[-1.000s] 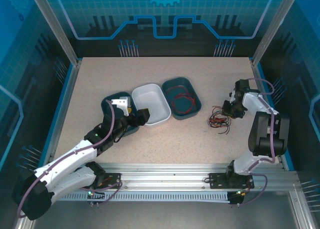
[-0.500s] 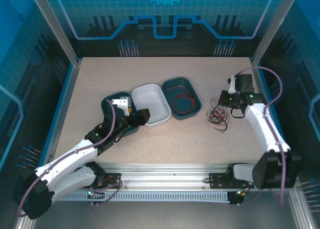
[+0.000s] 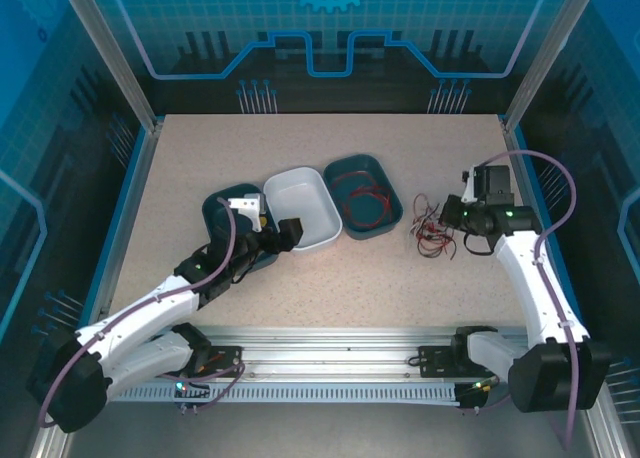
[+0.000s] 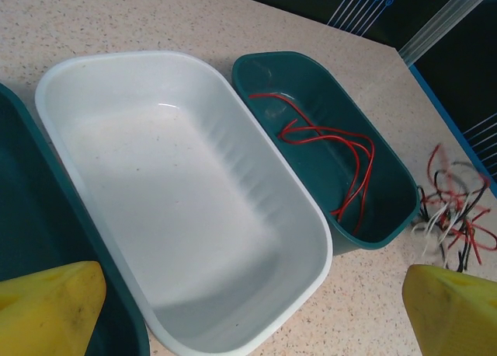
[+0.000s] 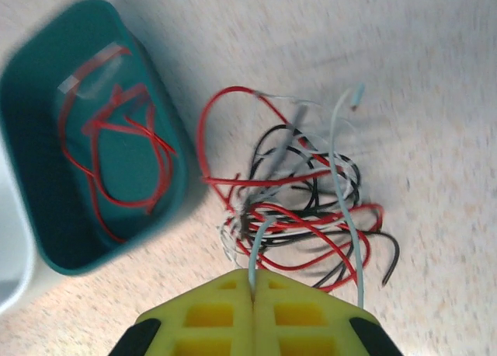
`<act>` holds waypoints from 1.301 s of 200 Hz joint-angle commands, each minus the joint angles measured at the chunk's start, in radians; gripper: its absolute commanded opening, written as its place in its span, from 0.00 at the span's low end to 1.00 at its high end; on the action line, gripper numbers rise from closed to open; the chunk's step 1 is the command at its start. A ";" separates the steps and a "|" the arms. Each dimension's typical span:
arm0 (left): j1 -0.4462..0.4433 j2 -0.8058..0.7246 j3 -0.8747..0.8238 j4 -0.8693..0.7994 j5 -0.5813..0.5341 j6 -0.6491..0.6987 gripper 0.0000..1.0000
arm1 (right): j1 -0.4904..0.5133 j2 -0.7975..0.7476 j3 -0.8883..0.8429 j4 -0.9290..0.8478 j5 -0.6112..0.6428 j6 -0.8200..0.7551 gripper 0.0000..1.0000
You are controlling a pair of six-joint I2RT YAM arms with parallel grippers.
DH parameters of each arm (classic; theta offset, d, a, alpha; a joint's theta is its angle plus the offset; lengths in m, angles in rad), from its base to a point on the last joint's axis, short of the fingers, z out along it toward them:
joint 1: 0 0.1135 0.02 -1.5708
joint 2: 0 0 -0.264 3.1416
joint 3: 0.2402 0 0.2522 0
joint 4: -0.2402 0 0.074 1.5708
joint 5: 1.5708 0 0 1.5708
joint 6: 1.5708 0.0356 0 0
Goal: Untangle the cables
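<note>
A tangle of red, black and whitish cables (image 3: 436, 234) lies on the table right of the bins. In the right wrist view the same tangle (image 5: 307, 204) sits just ahead of my right gripper (image 5: 252, 284), whose jaws are shut on one whitish cable (image 5: 254, 251) leading into the knot. Seen from above, the right gripper (image 3: 453, 218) hangs at the tangle's right edge. More red cables (image 3: 364, 200) (image 4: 342, 158) lie loose in a teal bin (image 3: 394, 210). My left gripper (image 4: 248, 313) is open over the white bin (image 4: 178, 185), holding nothing.
The white bin (image 3: 300, 206) stands between the teal bin with red cables (image 5: 46, 185) and a second teal bin (image 3: 214, 214) under my left arm. Blue frame rails border the table on both sides.
My right arm has stretched up and out, and its gripper has shut on the whitish cable. The tangle has shifted and spread slightly. The left arm has barely moved.
</note>
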 commanded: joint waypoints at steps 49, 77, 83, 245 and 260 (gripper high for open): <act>0.006 0.020 0.008 0.039 0.027 -0.028 0.99 | 0.014 0.112 -0.068 -0.092 0.114 0.038 0.11; 0.006 0.026 0.012 0.039 0.039 -0.027 0.99 | 0.014 0.137 -0.070 -0.061 0.080 0.054 0.24; 0.006 0.025 0.014 0.037 0.039 -0.026 0.99 | 0.016 0.133 -0.065 -0.059 0.075 0.057 0.27; 0.006 0.060 0.033 0.042 0.046 -0.004 0.99 | 0.260 0.155 -0.004 0.073 0.151 0.375 0.41; 0.006 0.060 0.030 0.042 0.045 -0.005 0.99 | 0.260 0.191 -0.012 0.117 0.137 0.402 0.41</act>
